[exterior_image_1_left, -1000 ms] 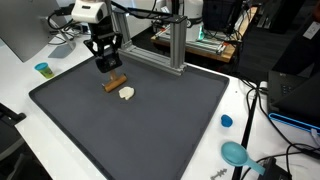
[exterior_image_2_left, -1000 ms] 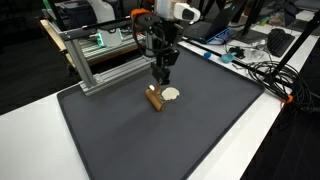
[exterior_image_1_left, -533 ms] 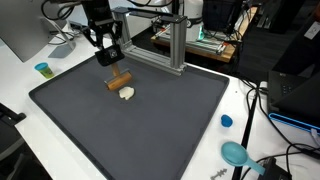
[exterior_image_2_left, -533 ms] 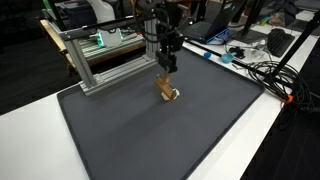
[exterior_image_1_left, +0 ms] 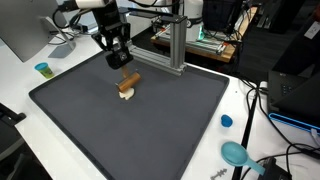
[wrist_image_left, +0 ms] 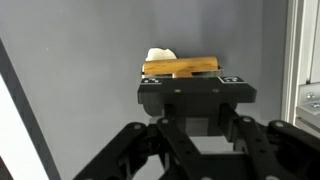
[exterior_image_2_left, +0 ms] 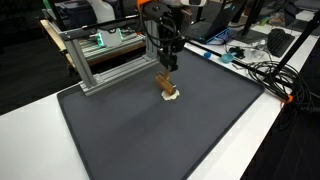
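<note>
My gripper (exterior_image_1_left: 120, 62) hangs over the far part of the dark grey mat (exterior_image_1_left: 150, 135), shut on the handle of a short brown wooden roller (exterior_image_1_left: 130, 82) that juts out below its fingers. In the other exterior view the roller (exterior_image_2_left: 164, 83) is tilted under the gripper (exterior_image_2_left: 170, 66), just above a small white lump (exterior_image_2_left: 173, 96) lying on the mat. In the wrist view the roller (wrist_image_left: 180, 68) lies crosswise at the fingertips of the gripper (wrist_image_left: 190, 80), with the white lump (wrist_image_left: 160, 55) showing behind it.
An aluminium frame (exterior_image_1_left: 175, 45) stands at the mat's far edge, close to the gripper, also seen as the frame (exterior_image_2_left: 100, 60). On the white table are a small blue cup (exterior_image_1_left: 42, 70), a blue cap (exterior_image_1_left: 226, 121), a teal scoop (exterior_image_1_left: 235, 153) and cables (exterior_image_2_left: 265, 75).
The gripper has risen from the mat with the roller in its jaws and carried it sideways, so that it now hangs over the white lump. The lump has stayed put.
</note>
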Controlling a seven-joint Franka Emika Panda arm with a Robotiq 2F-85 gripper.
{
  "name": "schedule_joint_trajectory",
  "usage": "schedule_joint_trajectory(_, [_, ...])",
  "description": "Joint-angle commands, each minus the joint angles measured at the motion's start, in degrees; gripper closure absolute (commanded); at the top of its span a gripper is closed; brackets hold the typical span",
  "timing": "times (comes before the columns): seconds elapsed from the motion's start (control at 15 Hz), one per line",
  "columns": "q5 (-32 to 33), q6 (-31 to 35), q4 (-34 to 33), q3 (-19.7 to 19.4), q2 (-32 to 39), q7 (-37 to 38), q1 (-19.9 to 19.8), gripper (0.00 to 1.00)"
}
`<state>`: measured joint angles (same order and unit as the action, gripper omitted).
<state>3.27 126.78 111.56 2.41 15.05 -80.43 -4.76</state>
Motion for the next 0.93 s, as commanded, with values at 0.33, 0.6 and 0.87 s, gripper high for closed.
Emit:
schedule_joint_trajectory(0.33, [-1.6,3.5,0.2,0.8,1.3,-1.9,-0.3,0.79])
schedule_joint_trajectory(0.6, [-5.8,4.1,1.7,2.5,1.5,-4.7,-0.6,0.79])
schedule_joint_trajectory(0.87, [-7.9,4.1,1.7,2.8,2.0,-6.1,-0.6,0.79])
